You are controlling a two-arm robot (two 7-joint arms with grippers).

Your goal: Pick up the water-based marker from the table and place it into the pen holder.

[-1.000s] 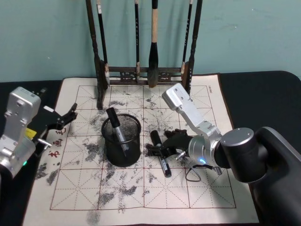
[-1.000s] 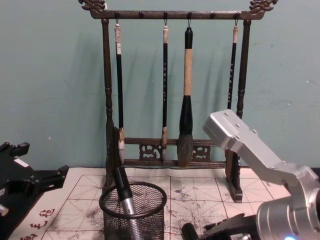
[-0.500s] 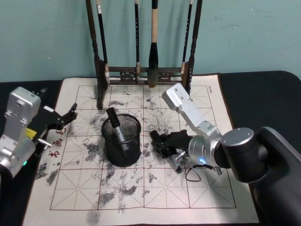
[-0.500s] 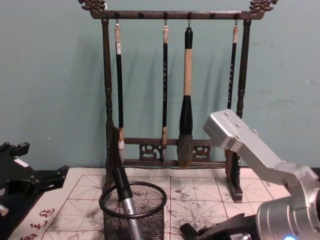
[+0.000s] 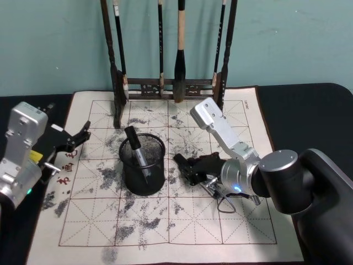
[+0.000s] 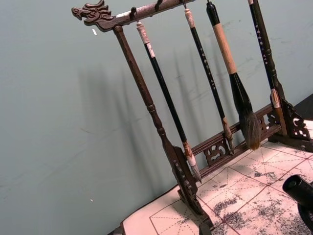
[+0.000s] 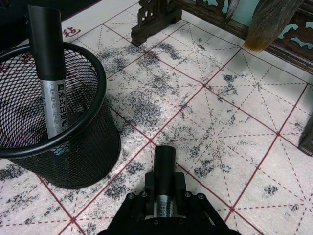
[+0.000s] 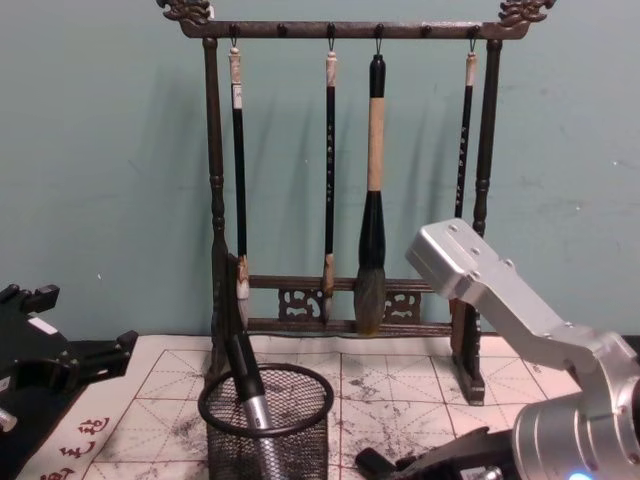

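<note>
My right gripper is shut on a water-based marker with a black cap, holding it on the mat, to the right of the pen holder. In the right wrist view the marker sticks out from between the fingers, its cap pointing at the ink-stained mat beside the pen holder. The pen holder is a black mesh cup with another black-capped marker leaning inside it. My left gripper is parked open at the mat's left edge.
A tall dark wooden brush rack with several hanging brushes stands at the back of the ink-stained grid mat. Black table surface lies on both sides of the mat. The mat's front half is ink-stained too.
The marker lay flat on the mat a second ago; my right gripper has now closed on it and turned it on the mat, its cap nearer the pen holder. The left arm has not moved.
</note>
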